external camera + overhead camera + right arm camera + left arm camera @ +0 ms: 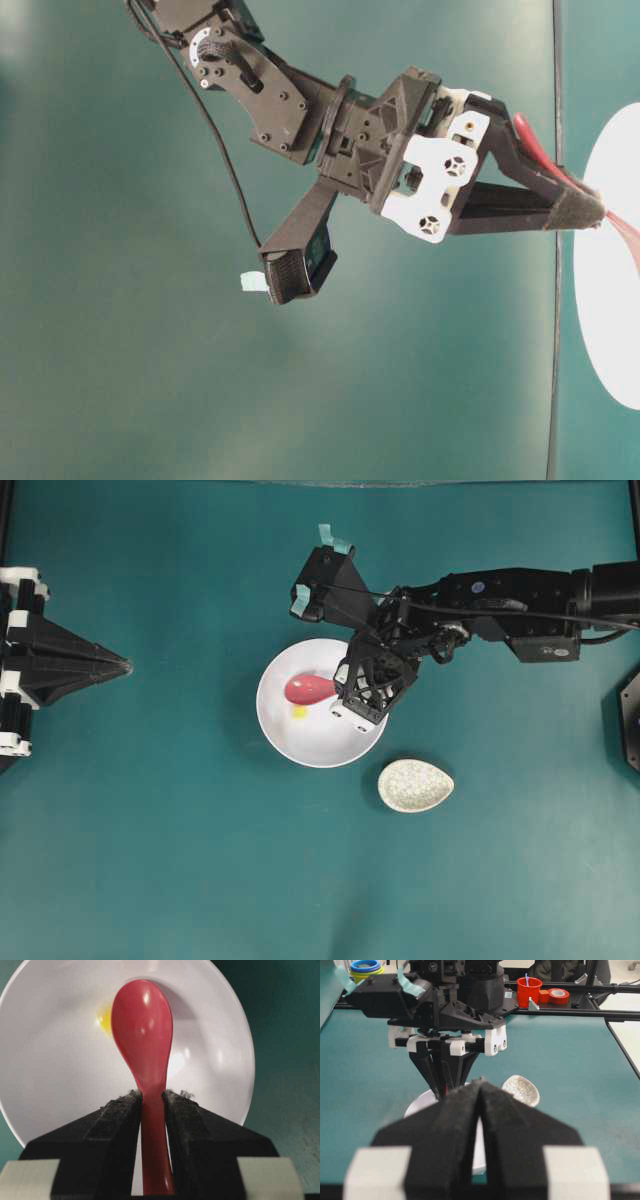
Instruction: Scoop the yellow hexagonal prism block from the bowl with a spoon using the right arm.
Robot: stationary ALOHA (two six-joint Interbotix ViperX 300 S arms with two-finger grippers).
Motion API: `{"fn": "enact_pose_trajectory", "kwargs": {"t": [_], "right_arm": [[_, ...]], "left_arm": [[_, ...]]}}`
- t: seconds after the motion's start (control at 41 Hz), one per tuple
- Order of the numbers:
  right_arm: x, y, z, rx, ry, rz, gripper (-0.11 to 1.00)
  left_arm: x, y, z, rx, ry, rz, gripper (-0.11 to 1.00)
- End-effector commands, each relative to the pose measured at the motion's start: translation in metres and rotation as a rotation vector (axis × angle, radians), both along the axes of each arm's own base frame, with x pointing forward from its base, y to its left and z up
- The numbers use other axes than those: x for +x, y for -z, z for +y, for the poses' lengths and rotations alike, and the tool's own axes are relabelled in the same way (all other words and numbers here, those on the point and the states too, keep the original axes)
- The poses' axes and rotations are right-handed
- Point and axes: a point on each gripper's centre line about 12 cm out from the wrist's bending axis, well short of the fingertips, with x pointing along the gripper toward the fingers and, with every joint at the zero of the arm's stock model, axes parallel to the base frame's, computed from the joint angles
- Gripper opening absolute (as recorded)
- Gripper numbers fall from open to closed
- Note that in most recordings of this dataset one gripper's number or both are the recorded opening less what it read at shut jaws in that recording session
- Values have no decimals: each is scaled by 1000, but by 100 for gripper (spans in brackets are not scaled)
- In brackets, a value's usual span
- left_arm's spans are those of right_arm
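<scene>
Resting far left of the bowl [300, 742], the left gripper [125, 666] sits pressed together. Inside the bowl lies the block [299, 712] — just beside the spoon [308, 689] scoop. The right gripper [340, 685] is clamped on the spoon's handle; a dish [415, 785] sits right of the bowl.

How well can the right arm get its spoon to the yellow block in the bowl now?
Probably yes. The right gripper holds the spoon with its scoop already inside the bowl, and the yellow block lies just beside the scoop with nothing between them.
</scene>
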Motion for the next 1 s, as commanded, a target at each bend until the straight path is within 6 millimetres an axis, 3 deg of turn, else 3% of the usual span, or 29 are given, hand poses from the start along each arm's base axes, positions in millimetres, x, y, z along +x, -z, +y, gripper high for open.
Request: {"fn": "enact_pose_trajectory", "kwargs": {"t": [0.0,0.512,0.975], "right_arm": [[7,-22,-2,-9,2,-64,23],[-18,-93,3,-20,1,-189,23],[-30,-90,6,2,-10,-102,23]], "left_arm": [[3,-10,0,0,0,-28,-1],[3,-10,0,-2,0,-28,-1],[3,-10,0,-2,2,-28,-1]]}}
